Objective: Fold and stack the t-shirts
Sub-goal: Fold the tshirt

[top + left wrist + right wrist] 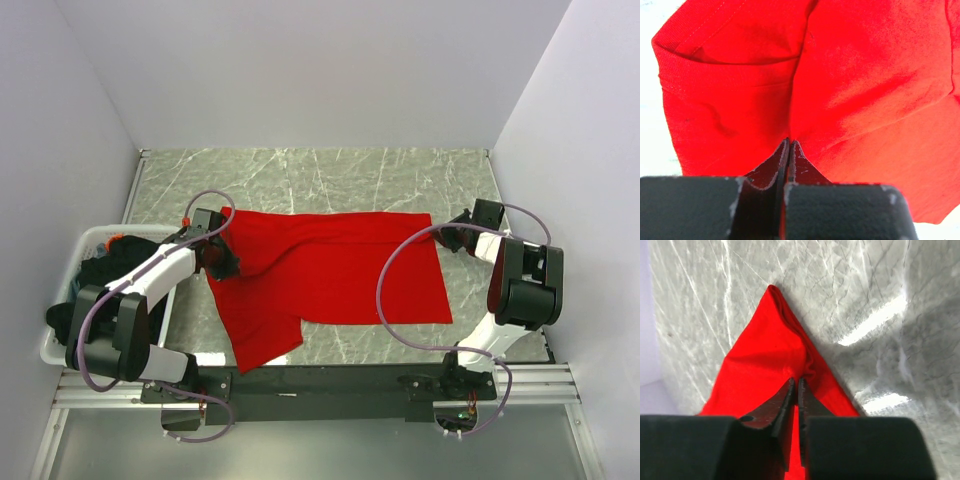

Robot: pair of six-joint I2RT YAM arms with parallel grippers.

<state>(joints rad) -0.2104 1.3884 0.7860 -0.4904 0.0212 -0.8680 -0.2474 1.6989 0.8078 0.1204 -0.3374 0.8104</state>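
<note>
The plain red t-shirt (330, 270) lies spread across the marble table, one part hanging towards the near edge. My left gripper (218, 255) is shut on the shirt's left side; in the left wrist view the jaws (789, 142) pinch red cloth (855, 90) near the collar. My right gripper (447, 237) is shut on the shirt's far right corner; the right wrist view shows the fingertips (795, 382) closed on that corner (765, 355). Black t-shirts (95, 275) lie in the basket at left.
A white slotted basket (95, 240) stands at the table's left edge beside my left arm. White walls enclose the table on three sides. Grey marble table (330, 180) shows behind the shirt. Cable loops arch over both arms.
</note>
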